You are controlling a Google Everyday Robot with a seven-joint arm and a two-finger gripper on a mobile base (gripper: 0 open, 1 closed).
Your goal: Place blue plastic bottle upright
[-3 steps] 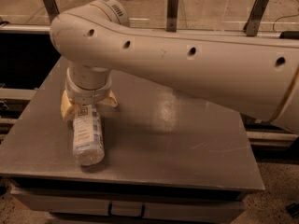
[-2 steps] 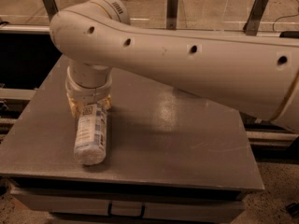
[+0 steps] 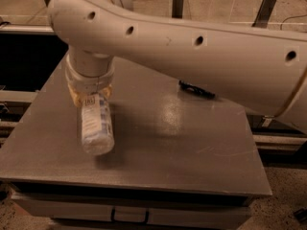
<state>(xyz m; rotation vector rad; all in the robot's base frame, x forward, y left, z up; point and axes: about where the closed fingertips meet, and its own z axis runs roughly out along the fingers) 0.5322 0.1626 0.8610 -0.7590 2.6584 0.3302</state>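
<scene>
The gripper (image 3: 90, 96) hangs from the wrist at the far left of the table (image 3: 192, 147). Its pale yellow fingers (image 3: 108, 92) are drawn in against the far end of the blue plastic bottle (image 3: 96, 126), one on each side. By the look of it they are pinching the bottle near its neck. The cap itself is hidden behind the wrist.

The bottle reaches from the gripper toward the near edge. Its long axis runs far to near, leaning a little to the right, and its round base faces the near side. The label with small print lies along the upper face. A soft shadow sits on the table just under and to the right of the base. This suggests the near end is tipped up off the surface rather than lying flat, though contact there cannot be settled for certain.

So the bottle lies straight out from the tool, toward the near edge, held at its top end. The coming move likely turns on swinging that near base downward until the axis stands vertical. The base then has to meet the table squarely before release.

The thick white arm (image 3: 192, 51) crosses the whole scene from the right, above the table. A thin dark flat object (image 3: 196, 90) lies further right, under the arm, well apart from the bottle.
</scene>
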